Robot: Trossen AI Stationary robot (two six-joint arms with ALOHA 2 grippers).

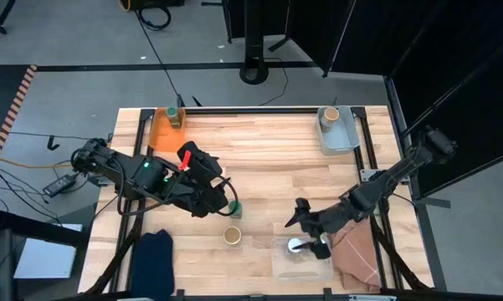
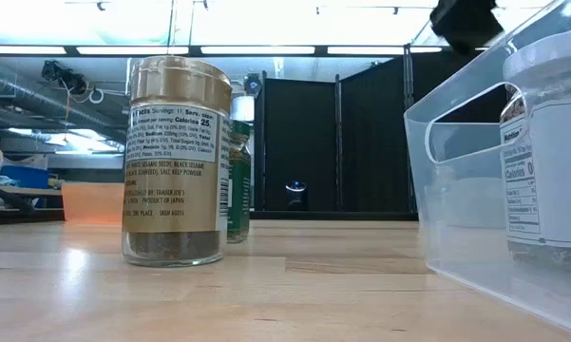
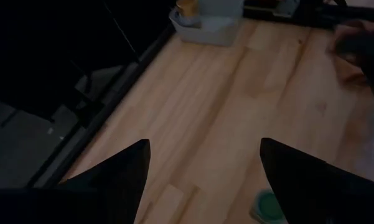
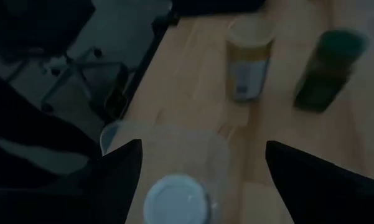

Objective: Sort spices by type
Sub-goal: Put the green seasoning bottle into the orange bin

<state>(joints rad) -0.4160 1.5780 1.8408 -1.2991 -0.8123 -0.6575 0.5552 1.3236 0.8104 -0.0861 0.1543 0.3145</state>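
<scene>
Right gripper (image 1: 308,242) is hovering open, empty, over white-lid jar (image 1: 295,246) in clear bin (image 1: 278,261); left gripper (image 1: 226,203) is hanging open above green-lid jar (image 1: 233,209).

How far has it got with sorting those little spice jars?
Three look placed: a green-lidded jar in the orange bin, a tan-lidded jar in the grey tray, and a white-lidded jar in the clear bin, with the open right gripper above it. In hand: the open left gripper sits by a green jar. Left: the tan jar on the table.
</scene>
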